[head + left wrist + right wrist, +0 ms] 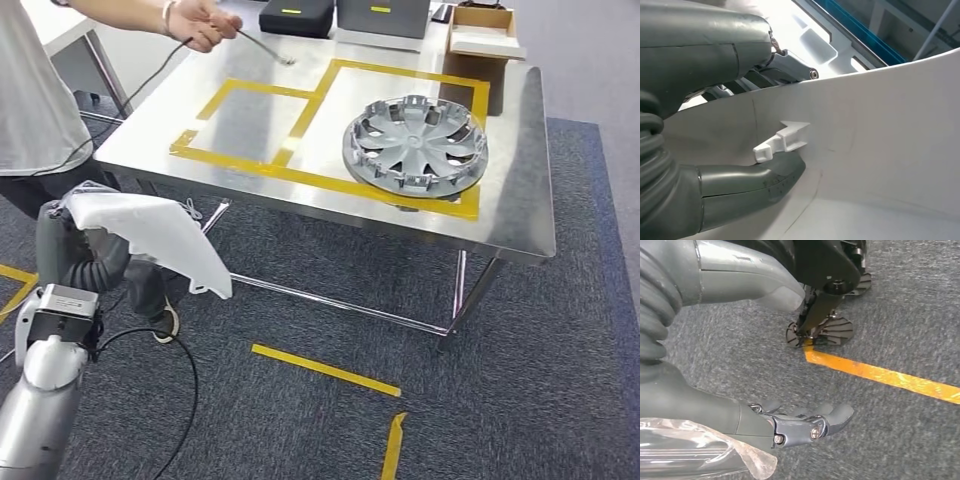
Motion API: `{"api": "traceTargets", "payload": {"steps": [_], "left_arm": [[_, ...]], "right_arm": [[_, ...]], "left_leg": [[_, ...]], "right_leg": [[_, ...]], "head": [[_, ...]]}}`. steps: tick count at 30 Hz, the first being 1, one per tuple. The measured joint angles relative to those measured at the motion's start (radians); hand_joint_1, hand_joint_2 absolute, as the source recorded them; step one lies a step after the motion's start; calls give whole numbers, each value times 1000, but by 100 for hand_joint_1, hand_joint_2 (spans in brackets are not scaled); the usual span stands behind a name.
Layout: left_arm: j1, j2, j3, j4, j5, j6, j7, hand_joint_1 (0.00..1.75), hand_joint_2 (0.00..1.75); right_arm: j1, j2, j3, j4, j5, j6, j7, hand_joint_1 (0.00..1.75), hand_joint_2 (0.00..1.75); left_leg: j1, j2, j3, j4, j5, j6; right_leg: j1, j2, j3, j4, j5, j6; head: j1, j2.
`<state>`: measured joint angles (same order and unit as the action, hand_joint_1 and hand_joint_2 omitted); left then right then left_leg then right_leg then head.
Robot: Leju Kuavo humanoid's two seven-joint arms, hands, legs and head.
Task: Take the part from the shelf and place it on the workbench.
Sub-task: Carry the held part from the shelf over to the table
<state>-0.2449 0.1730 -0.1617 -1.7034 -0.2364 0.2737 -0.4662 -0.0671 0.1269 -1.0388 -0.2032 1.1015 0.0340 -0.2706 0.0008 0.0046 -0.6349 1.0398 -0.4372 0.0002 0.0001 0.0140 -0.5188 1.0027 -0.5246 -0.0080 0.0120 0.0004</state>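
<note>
— See the robot's left hand (72, 250)? It's clamped on that white moulded plastic panel (151, 235), thumb under one face, fingers over the other. The panel hangs short of the steel workbench with yellow tape outlines (226, 150), below its near left corner.

— Looks light and fairly stiff to me, but thin and smooth, so it could slip or flex. I'd hold by the edge, near that little white clip (781, 140).

— Beyond the workbench's left end a person's hand (198, 22) holds a cable. On the workbench's right, the silver wheel cover (415, 145) fills one taped box.

— And the right hand (806, 422)?

— Hanging low over the grey carpet, fingers loosely apart, gripping nothing.
</note>
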Motion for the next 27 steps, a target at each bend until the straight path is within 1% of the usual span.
{"api": "traceTargets", "payload": {"steps": [1,2,4,5,6,7,8,9,10,11,12,13,14,15,16,17,19,20,21,22,23,24,25,26,27], "left_arm": [[0,0,0,0,0,2,0,175,175],[0,0,0,0,0,3,0,175,175],[0,-1,1,0,0,6,0,175,175],[0,-1,1,0,0,6,0,175,175],[-1,-1,0,0,0,6,0,175,175],[-1,-1,0,0,0,6,0,175,175],[0,-1,0,0,0,6,0,175,175],[1,-1,0,0,0,6,0,175,175],[2,-1,0,0,-1,6,0,175,175],[3,-2,-1,0,-1,6,0,175,175],[4,-2,-1,0,-1,6,0,175,175],[4,-2,-1,0,-1,6,0,175,175],[3,-2,-1,0,-1,6,0,175,175],[2,-2,-1,0,-2,6,0,175,175],[2,-2,-1,0,-2,5,0,175,175],[2,-2,-1,0,-2,5,0,175,175],[2,-2,-1,-1,-2,4,0,175,175],[1,-2,-1,-1,-3,4,0,175,175],[1,-1,0,-2,-3,5,0,175,175],[1,-1,0,-2,-3,5,-1,175,175],[3,-1,0,-2,-3,5,-1,175,175],[5,-1,0,-2,-3,5,-1,175,175],[8,-1,0,-2,-3,4,-1,175,175],[11,-1,0,-2,-3,4,-1,175,175],[11,-1,0,-2,-3,4,-1,175,175]], "right_arm": [[0,0,0,0,0,0,-1,0,175],[-1,0,0,0,0,0,-1,0,175],[-1,-1,0,-1,0,0,-2,0,175],[-2,-1,0,-1,0,0,-2,0,175],[-3,-2,0,-1,0,0,-2,0,175],[-3,-2,0,-1,0,0,-3,0,175],[-2,-2,0,-1,0,0,-3,0,175],[-1,-2,0,-1,1,0,-3,0,175],[1,-2,0,-1,1,1,-3,0,175],[2,-1,0,-1,1,1,-3,0,175],[2,-2,0,-1,1,1,-3,0,175],[2,-2,0,-1,1,1,-4,0,175],[1,-2,0,-1,1,1,-5,0,175],[0,-2,0,-1,1,1,-6,0,175],[0,-2,0,-1,0,1,-6,0,175],[0,-2,0,-1,0,1,-7,0,175],[0,-2,0,-1,0,1,-9,0,175],[0,-2,0,-1,0,1,-10,0,175],[-1,-2,0,-1,0,1,-11,0,175],[-1,-2,0,-1,0,1,-11,0,175],[-1,-2,0,-1,0,1,-11,0,175],[-1,-2,0,-1,0,1,-11,0,175],[0,-2,0,-1,0,1,-11,0,175],[1,-2,0,-1,0,1,-11,0,175],[1,-2,0,-1,0,1,-11,0,175]], "left_leg": [[-3,-1,4,-14,0,4],[-5,-2,5,-16,-7,8],[-1,-4,17,-26,0,17],[2,-4,24,-31,-2,22],[4,-3,31,-35,-4,27],[4,-3,36,-36,-8,31],[4,-2,39,-36,-13,33],[3,-3,44,-36,-19,34],[3,-4,50,-36,-25,34],[3,-5,59,-35,-32,34],[3,-5,71,-35,-40,32],[3,-6,81,-36,-49,30],[1,-6,88,-34,-57,26],[0,-6,92,-34,-63,22],[0,-7,93,-33,-67,18],[-1,-7,93,-34,-69,13],[1,-7,98,-32,-77,1],[2,-7,93,-14,-88,-5],[2,-7,77,26,-106,-11],[5,-7,48,85,-129,-16],[7,-7,7,159,-155,-21],[10,-7,-33,223,-172,-25],[12,-7,-61,259,-169,-27],[14,-7,-73,259,-146,-29],[16,-7,-63,216,-103,-30]], "right_leg": [[0,0,-3,-1,-5,6],[1,0,-1,-3,-10,13],[1,-2,0,-1,-23,26],[1,-3,-8,20,-38,31],[0,-4,-29,65,-60,36],[-1,-5,-66,129,-88,39],[-2,-5,-111,202,-113,42],[-3,-5,-153,260,-124,45],[-3,-6,-180,285,-115,47],[-3,-6,-187,269,-83,47],[-3,-6,-173,213,-33,45],[-2,-7,-149,141,16,41],[-1,-8,-121,76,51,36],[1,-9,-101,32,69,30],[4,-9,-91,13,70,25],[6,-9,-86,9,64,19],[3,-8,-77,1,60,9],[0,-8,-69,-4,58,3],[-3,-8,-59,-9,55,-3],[-4,-8,-51,-11,50,-7],[-4,-8,-44,-11,44,-10],[-5,-8,-36,-11,38,-11],[-5,-7,-28,-11,31,-11],[-6,-7,-18,-11,24,-9],[-7,-6,-7,-11,16,-6]], "head": [[0,0],[0,0],[0,0],[2,0],[3,0],[4,0],[5,0],[5,0],[5,0],[5,0],[5,0],[5,0],[5,0],[4,0],[4,0],[3,0],[3,0],[0,0],[-2,0],[-4,0],[-5,0],[-5,0],[-5,0],[-5,0],[-5,0]]}}
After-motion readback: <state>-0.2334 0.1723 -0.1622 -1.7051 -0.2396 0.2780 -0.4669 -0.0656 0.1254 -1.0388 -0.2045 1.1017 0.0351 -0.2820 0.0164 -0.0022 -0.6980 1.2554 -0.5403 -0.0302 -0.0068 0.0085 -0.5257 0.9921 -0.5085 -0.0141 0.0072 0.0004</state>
